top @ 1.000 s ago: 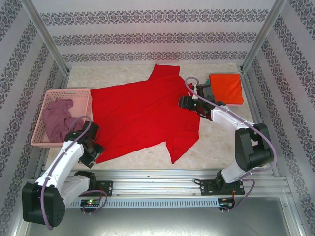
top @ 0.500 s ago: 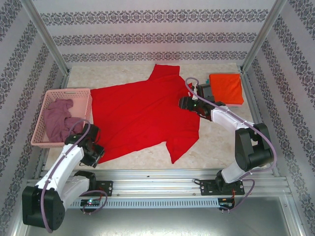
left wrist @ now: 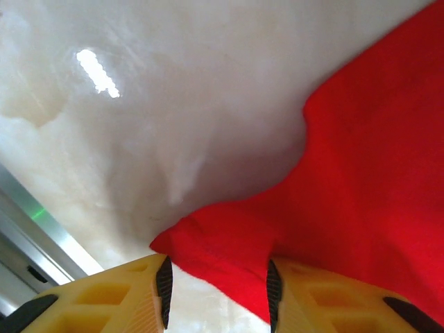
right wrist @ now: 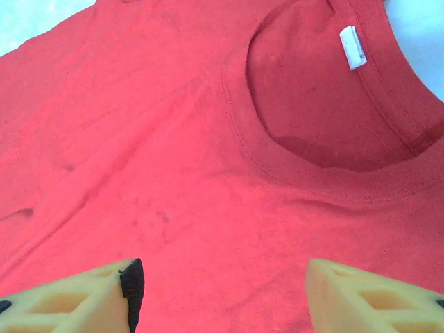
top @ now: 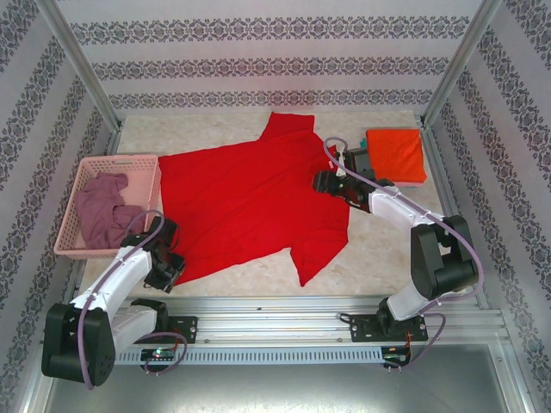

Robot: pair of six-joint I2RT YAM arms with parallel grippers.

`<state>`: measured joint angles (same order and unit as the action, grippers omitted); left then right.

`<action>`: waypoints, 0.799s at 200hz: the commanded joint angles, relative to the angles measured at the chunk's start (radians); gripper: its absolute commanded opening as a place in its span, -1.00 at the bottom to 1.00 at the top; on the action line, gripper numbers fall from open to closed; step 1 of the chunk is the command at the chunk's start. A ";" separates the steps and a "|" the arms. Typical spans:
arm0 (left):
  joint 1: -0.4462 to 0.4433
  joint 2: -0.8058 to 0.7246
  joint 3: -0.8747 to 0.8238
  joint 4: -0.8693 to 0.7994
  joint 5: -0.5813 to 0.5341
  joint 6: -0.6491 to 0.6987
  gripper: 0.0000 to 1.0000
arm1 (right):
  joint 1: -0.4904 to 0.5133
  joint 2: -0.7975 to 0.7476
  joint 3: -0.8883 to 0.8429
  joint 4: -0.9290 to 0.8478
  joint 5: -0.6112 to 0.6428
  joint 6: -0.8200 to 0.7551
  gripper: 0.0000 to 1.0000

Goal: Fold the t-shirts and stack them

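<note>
Left gripper (left wrist: 217,277) has narrowed and shifted at the 7 o'clock corner of the red t-shirt (top: 250,202): jaws half spread astride the hem, so you're set to pinch. Right gripper (right wrist: 218,281) hangs part open by the collar, 3 o'clock. Hard to tell if pads touch cloth.

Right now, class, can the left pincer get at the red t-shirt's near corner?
Likely yes: the left pincer stands open astride a corner of the red t-shirt, flat on the table; nothing intervenes.

From above, the left gripper (top: 170,265) hides a corner of the red t-shirt (top: 250,202), perhaps touching it.
</note>
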<state>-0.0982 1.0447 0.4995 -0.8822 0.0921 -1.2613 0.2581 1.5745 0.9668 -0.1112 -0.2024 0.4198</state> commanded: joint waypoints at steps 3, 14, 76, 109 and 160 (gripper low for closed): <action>-0.006 0.012 -0.020 0.027 -0.042 -0.009 -0.17 | 0.002 -0.025 -0.022 0.000 0.004 0.000 0.26; -0.003 0.023 -0.030 0.039 -0.043 -0.006 -0.18 | 0.003 -0.022 -0.020 0.000 0.000 0.003 0.26; 0.002 0.107 -0.082 0.087 -0.017 -0.009 -0.62 | 0.005 -0.034 -0.016 -0.007 0.007 -0.005 0.26; 0.002 0.070 -0.076 0.065 -0.020 -0.006 -0.95 | 0.003 -0.096 -0.043 -0.054 0.054 -0.010 0.26; 0.002 0.003 -0.028 0.014 -0.025 0.029 -1.00 | 0.027 -0.304 -0.188 -0.287 0.219 0.101 0.23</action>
<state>-0.0978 1.0615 0.4797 -0.8406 0.0776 -1.2613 0.2604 1.3510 0.8539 -0.2367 -0.0795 0.4492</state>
